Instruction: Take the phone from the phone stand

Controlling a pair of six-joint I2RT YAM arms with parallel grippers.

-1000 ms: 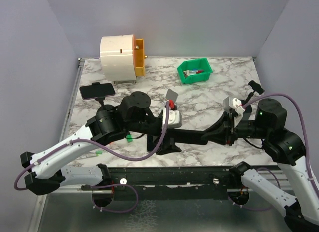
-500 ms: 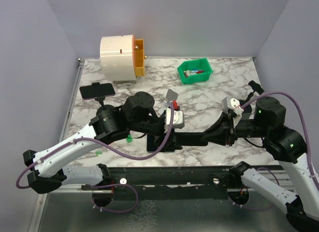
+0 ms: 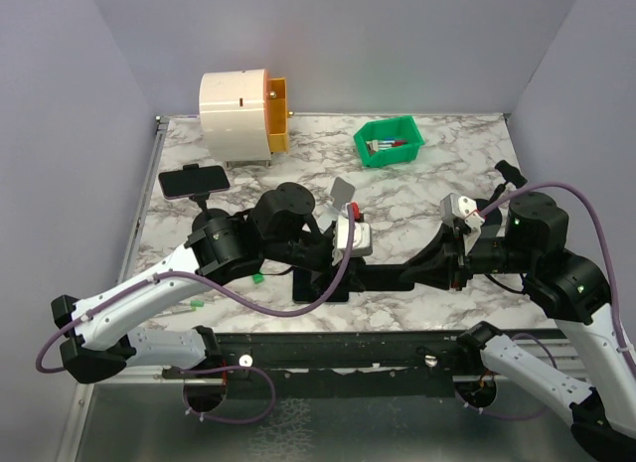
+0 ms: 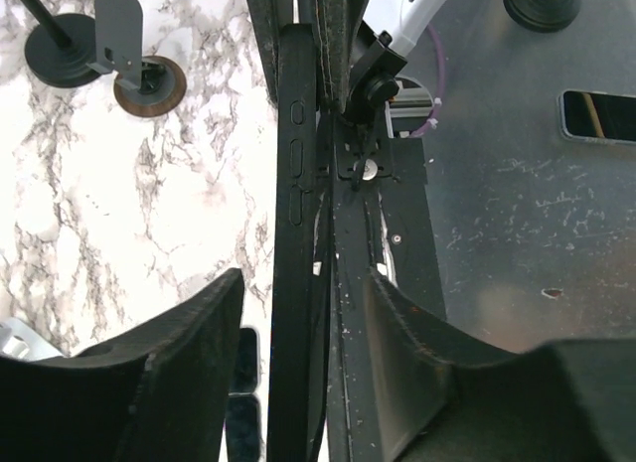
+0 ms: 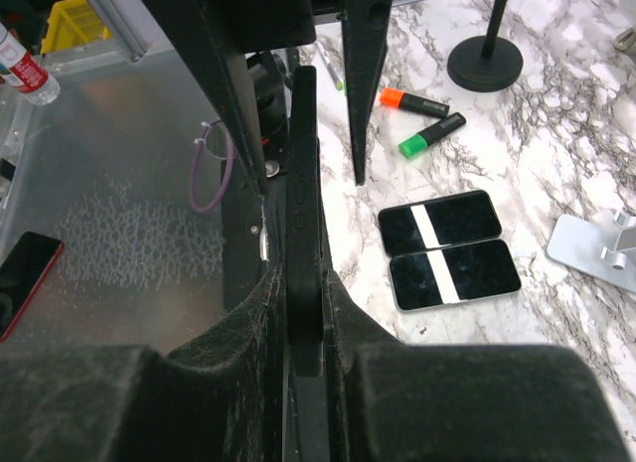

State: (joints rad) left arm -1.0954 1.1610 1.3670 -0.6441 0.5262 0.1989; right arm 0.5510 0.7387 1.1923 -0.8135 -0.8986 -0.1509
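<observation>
The black phone (image 3: 380, 274) is held on edge high above the table's front. My right gripper (image 5: 303, 318) is shut on the phone's (image 5: 303, 184) right end, both pads pressed on its faces. My left gripper (image 4: 303, 328) straddles the phone (image 4: 296, 224) from the other end. Its jaws are partly drawn in and still open. A gap shows between the left finger (image 4: 189, 363) and the phone. In the top view the left gripper (image 3: 331, 270) sits over the two phones lying flat.
A pink phone on a stand (image 3: 194, 181) is at the back left, near a white and orange drum (image 3: 238, 117). A green bin (image 3: 390, 144) sits at the back. Two phones (image 5: 447, 248) lie flat, beside orange (image 5: 412, 104) and green (image 5: 429, 136) markers and a silver stand (image 3: 343, 194).
My left gripper has barely moved, but its jaws have narrowed around the phone. The right gripper has kept its hold and barely moved.
</observation>
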